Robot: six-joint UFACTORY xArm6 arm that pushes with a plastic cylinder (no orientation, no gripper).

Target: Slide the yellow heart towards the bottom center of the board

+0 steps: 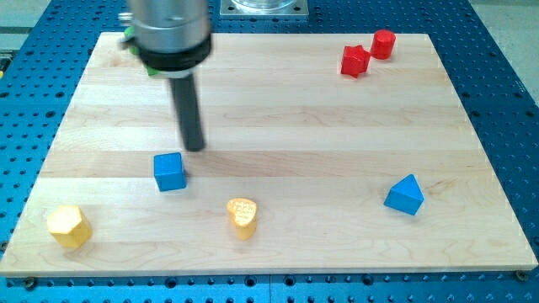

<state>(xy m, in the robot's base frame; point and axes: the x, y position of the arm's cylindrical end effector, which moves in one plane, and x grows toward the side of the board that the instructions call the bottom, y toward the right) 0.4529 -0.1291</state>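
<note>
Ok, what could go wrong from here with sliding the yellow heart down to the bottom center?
My tip sits up-left of the yellow heart, with the blue cube close by; a careless approach could knock it. The heart already lies near the board's bottom edge, so an overlong push might send it off.

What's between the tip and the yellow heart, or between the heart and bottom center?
Nothing visible blocks either leg. My tip sits up and to the view's left of the yellow heart. The blue cube lies just below-left of the tip, off that line. The heart is already close to bottom center, board bare there.
</note>
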